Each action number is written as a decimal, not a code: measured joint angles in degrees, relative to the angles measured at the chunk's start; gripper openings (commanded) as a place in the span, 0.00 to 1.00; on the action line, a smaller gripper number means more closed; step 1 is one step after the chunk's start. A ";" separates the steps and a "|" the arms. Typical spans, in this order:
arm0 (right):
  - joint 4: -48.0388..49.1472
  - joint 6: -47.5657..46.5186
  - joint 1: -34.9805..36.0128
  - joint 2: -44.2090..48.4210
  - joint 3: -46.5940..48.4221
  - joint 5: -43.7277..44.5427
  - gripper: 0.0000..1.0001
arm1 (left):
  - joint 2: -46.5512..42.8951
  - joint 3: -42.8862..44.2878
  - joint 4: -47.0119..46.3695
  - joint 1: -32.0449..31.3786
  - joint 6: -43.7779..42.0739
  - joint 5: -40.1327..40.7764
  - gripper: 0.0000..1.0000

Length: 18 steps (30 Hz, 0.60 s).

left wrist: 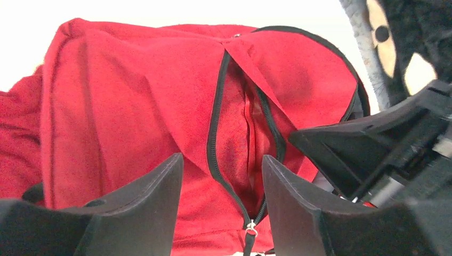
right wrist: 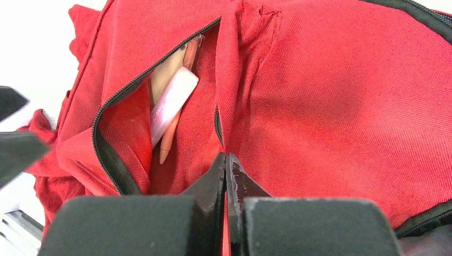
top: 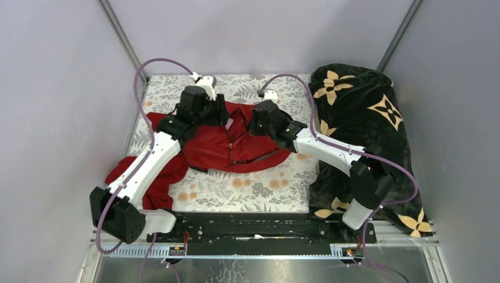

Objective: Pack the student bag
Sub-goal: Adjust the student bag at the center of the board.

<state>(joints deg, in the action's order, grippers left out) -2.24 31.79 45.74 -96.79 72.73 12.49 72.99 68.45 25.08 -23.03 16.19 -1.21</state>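
Note:
The student bag [top: 227,148], dark red with black zippers, lies flat on the flowered table cover. My left gripper [top: 222,117] is open just above it; in the left wrist view its jaws [left wrist: 223,160] straddle an open black zipper and its pull [left wrist: 250,228]. My right gripper [top: 252,126] is shut on a raised fold of the bag's fabric [right wrist: 234,80] beside the pocket opening, seen in the right wrist view [right wrist: 226,157]. Inside the open pocket lie a white and pink flat item [right wrist: 173,104] and an orange pen [right wrist: 169,140].
A thin red cloth [top: 141,177] lies under my left arm at the left. A black blanket with tan flower motifs [top: 359,118] covers the right side of the table. Grey walls close in the back and sides.

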 measured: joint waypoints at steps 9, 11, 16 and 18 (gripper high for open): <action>-0.02 0.00 0.00 0.00 0.07 -0.13 0.00 | 6.75 0.33 0.22 -0.02 -0.07 1.38 0.54; -0.04 0.00 0.00 0.00 0.17 -0.15 0.00 | 6.75 0.33 0.13 -0.17 -0.20 1.44 0.52; -0.09 0.02 0.00 -0.02 0.55 -0.37 0.00 | 7.54 0.44 -0.17 -0.90 -0.76 2.21 0.47; -0.11 0.02 0.00 -0.02 0.63 -0.57 0.00 | 8.57 0.90 -0.20 -1.31 -1.16 2.71 0.45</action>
<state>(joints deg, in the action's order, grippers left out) -2.35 31.81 45.74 -96.82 73.36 11.92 81.56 69.34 24.88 -24.34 15.03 1.50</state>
